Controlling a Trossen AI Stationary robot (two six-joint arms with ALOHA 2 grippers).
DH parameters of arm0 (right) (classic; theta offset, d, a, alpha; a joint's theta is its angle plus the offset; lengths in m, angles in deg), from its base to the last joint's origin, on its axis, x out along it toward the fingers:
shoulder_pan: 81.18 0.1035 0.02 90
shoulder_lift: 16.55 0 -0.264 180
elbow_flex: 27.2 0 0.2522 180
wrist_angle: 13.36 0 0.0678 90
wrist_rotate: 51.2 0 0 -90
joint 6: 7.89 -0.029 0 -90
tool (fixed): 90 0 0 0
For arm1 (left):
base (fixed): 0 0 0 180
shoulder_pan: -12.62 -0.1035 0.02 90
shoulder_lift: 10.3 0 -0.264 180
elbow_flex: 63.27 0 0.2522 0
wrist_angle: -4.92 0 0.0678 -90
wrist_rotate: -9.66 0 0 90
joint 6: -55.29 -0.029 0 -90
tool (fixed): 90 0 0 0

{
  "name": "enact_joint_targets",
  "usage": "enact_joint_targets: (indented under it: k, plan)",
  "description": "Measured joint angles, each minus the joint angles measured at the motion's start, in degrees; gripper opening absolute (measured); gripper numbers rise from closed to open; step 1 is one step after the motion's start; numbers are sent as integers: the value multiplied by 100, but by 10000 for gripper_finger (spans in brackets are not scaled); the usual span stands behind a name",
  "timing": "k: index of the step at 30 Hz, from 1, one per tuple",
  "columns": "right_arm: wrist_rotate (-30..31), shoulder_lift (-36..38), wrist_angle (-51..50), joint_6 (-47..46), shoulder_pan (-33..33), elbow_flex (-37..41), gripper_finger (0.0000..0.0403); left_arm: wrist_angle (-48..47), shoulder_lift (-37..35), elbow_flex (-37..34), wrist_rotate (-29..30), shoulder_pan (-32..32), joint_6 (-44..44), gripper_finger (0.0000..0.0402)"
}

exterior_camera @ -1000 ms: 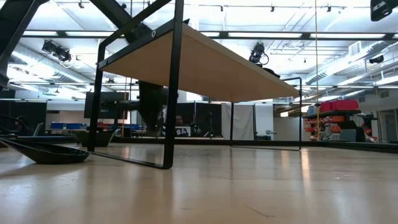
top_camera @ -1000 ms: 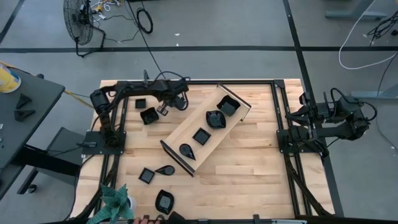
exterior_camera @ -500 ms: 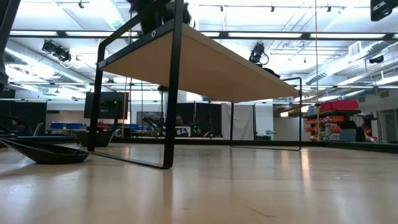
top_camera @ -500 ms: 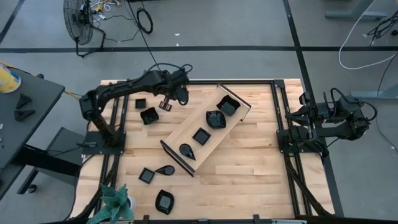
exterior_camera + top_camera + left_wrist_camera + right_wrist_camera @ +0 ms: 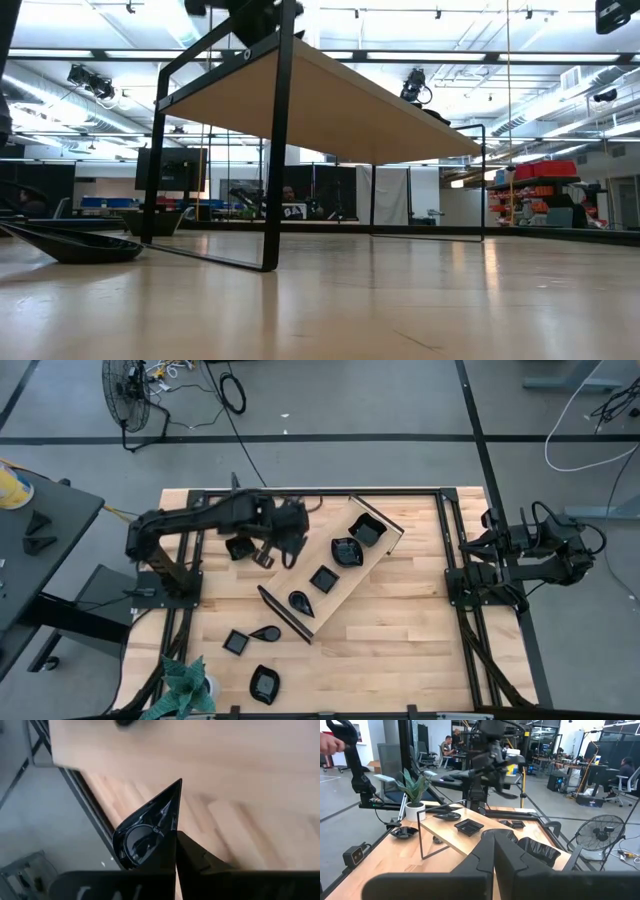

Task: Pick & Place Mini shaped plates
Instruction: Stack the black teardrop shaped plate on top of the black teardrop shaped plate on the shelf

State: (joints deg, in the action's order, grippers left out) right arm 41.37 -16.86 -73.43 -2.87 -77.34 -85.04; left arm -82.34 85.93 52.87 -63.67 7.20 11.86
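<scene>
My left gripper [image 5: 272, 550] hangs above the table just left of the long wood tray [image 5: 300, 565], shut on a glossy black teardrop plate [image 5: 145, 832]. In the low view it shows high up [image 5: 250, 15]. The tray holds several black plates, among them a wavy one [image 5: 347, 551] and a square one [image 5: 323, 578]. A square plate [image 5: 240, 547] lies flat on the table beside the gripper. Three more lie near the near-left corner [image 5: 236, 642], [image 5: 266, 632], [image 5: 264, 683]. My right gripper [image 5: 495, 852] is shut and waits at the table's right edge [image 5: 497, 545]. My left gripper holds the teardrop plate by the rim at its broad end [image 5: 167, 852], pinched between the two fingers. Both fingers show beside it. The plate is lifted clear and stands on edge, its pointed tip [image 5: 178, 782] aimed away from the fingers.
The tray lies slantwise across the table's middle, with black end walls [image 5: 285, 615]. A potted plant [image 5: 185, 685] stands at the near-left corner. Black frame rails [image 5: 190, 545] run along both sides. Bare wood [image 5: 400, 620] lies right of the tray. People sit in the room beyond.
My left gripper has risen from table height beside the far-left plates to well above the tray's level, carrying the teardrop plate clear. It then swung a little toward the table's near edge, alongside the tray. The plates on the table and in the tray have stayed put.
</scene>
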Motion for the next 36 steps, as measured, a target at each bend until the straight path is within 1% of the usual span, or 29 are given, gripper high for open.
enact_joint_targets:
  k: [5, 9, 13, 16, 19, 25, 29, 31, 36]
  plan:
    - [0, 0, 0, 0, 2, 0, 10, -246, 0, 195, -42, 599, 731, 1]
    - [0, 0, 0, 0, 0, 0, 10, -414, 0, 235, -459, 1036, 1458, 1]
    - [0, 0, 0, 0, 0, 0, 10, -419, 0, 235, -859, 1442, 2364, 1]
    - [0, 0, 0, 1, 2, 0, 10, -411, 4, 235, -990, 1710, 2910, 1]
    - [0, 0, 0, 0, 2, 0, 10, -394, 11, 235, -1059, 1917, 3258, 1]
    - [0, 0, 0, 0, 2, 0, 10, -316, 11, 235, -1060, 2108, 3394, 1]
    - [0, 0, 0, 0, 0, 0, 10, 76, 79, 241, -1078, 2113, 3553, 1]
    - [0, 0, 0, 1, 1, 0, 10, 143, 136, 241, -1170, 2115, 3550, 1]
    - [0, 0, -2, 0, 1, 0, 10, 236, 172, 241, -1182, 2115, 3554, 1]
